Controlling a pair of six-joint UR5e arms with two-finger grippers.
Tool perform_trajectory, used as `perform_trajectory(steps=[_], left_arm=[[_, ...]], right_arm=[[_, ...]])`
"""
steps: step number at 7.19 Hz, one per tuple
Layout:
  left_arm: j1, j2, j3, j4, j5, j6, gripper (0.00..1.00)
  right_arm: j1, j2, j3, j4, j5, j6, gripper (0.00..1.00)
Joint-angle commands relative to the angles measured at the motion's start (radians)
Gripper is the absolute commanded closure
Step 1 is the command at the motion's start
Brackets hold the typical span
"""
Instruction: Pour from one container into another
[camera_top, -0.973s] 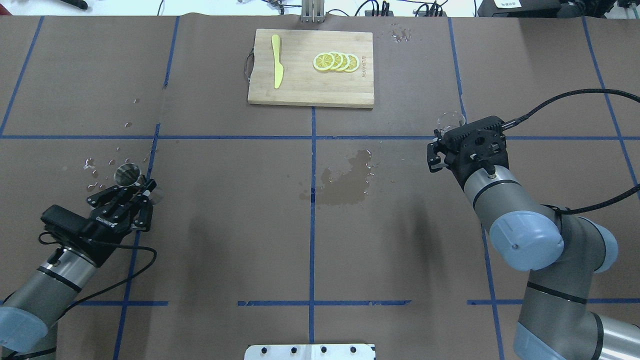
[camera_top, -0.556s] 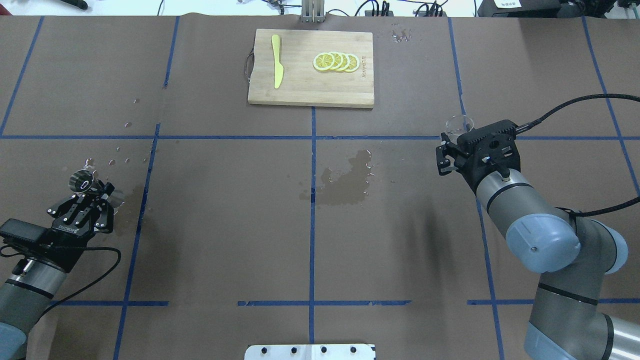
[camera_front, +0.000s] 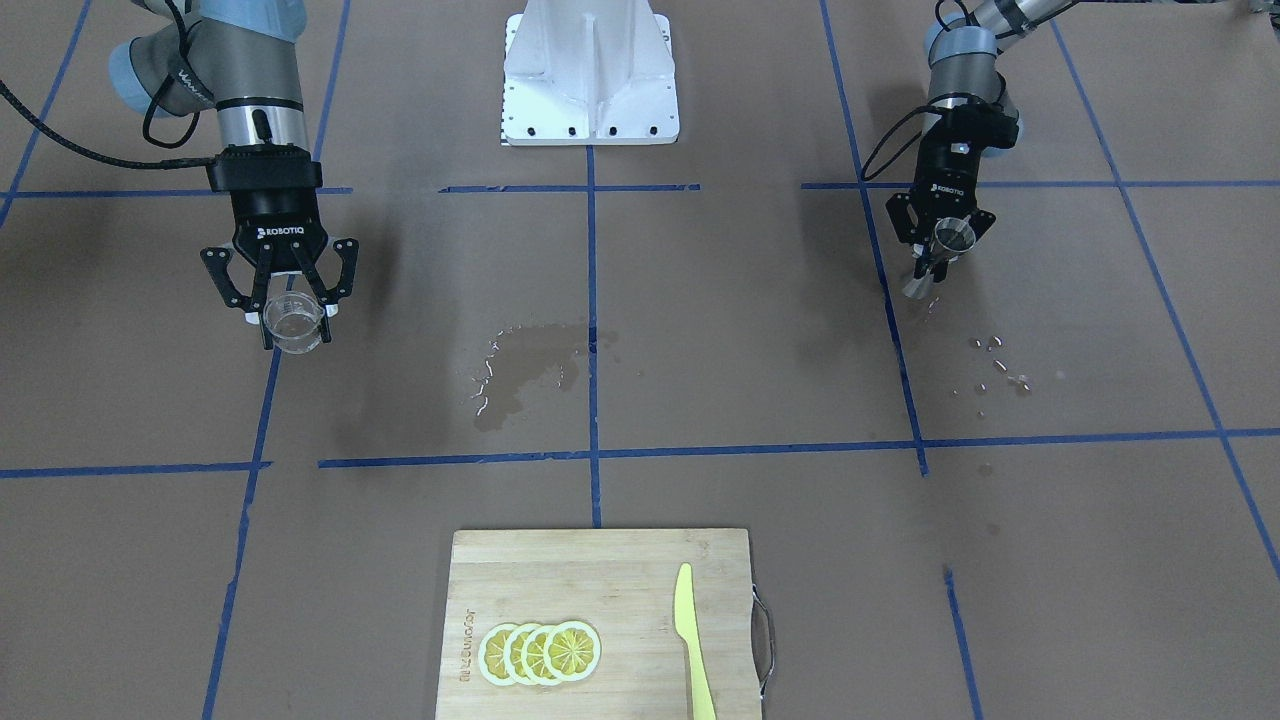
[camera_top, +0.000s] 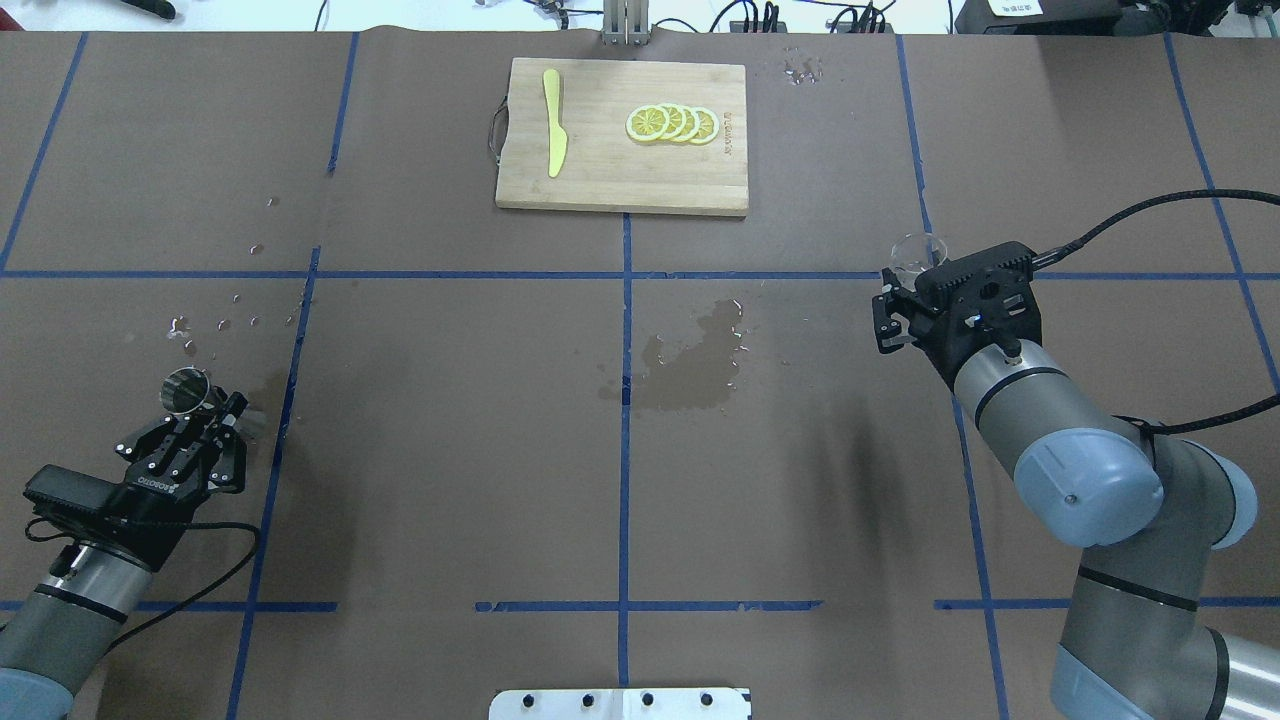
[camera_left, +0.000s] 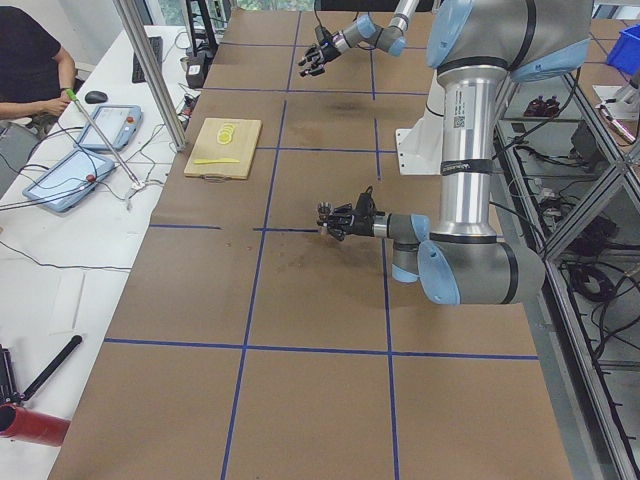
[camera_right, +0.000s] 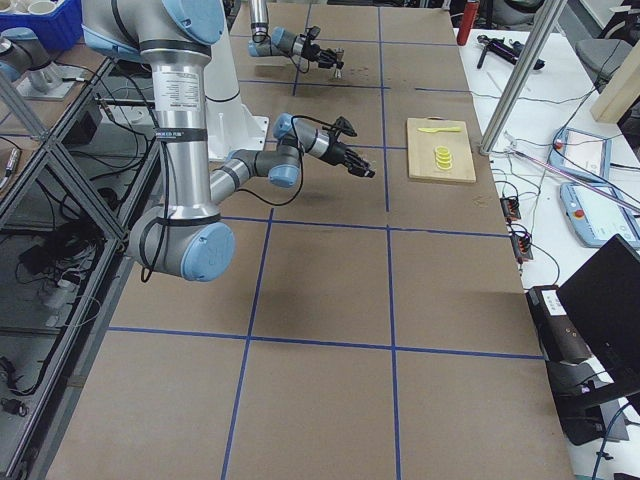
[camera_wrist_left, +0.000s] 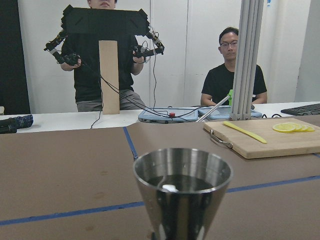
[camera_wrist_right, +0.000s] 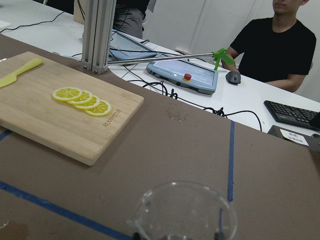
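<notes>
**Desk:** Where are the two vessels?

**Me:** My right tool (camera_front: 290, 313) is clamped on the small clear glass cup (camera_front: 296, 328). It hangs over the right side of the worktop (camera_top: 450, 450), just beyond the crosswise blue tape (camera_top: 760, 275). My left tool (camera_top: 222, 412) is closed around the waist of the small grey steel hourglass jigger (camera_wrist_left: 182, 192), mouth up, at the near left. Both look lifted clear of the surface, though I can't be sure of the jigger.

**Desk:** Which way from cup to jigger?

**Me:** To the left and somewhat nearer the robot, and they are well apart, with the whole middle between them. The right arm carries the cup, so I judge it is the pourer, and the cup's rim has to end up above the jigger's mouth. The jigger's long axis looks close to upright from the left wrist. From overhead it seems to lean, and I can't tell how much.

**Desk:** Room to move?

**Me:** The middle is open, with only a dark wet patch (camera_top: 690, 360) there and droplets (camera_top: 182, 325) beyond the left tool. The bamboo cutting board (camera_top: 600, 185), with lemon slices (camera_top: 672, 123) and a yellow knife (camera_top: 553, 122), lies at the far edge, off the line between the two tools. The jigger's mouth is narrow, so a miss would spill.
</notes>
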Motion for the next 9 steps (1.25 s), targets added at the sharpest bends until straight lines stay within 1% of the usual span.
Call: perform_trajectory(steps=[1, 2, 7, 9], left_arm=[[0.013, -0.002, 0.005, 0.001, -0.001, -0.001, 1.00], [0.015, -0.002, 0.022, 0.001, -0.001, -0.001, 1.00], [0.019, -0.002, 0.022, 0.001, -0.006, 0.000, 1.00], [0.021, -0.002, 0.019, -0.001, -0.010, 0.000, 0.71]], right_arm=[[-0.001, 0.001, 0.001, 0.000, 0.000, 0.000, 1.00], [-0.001, 0.001, 0.001, 0.001, 0.000, 0.000, 1.00], [-0.001, 0.009, 0.009, 0.001, 0.000, 0.000, 1.00], [-0.001, 0.009, 0.014, 0.003, 0.002, 0.000, 1.00]])
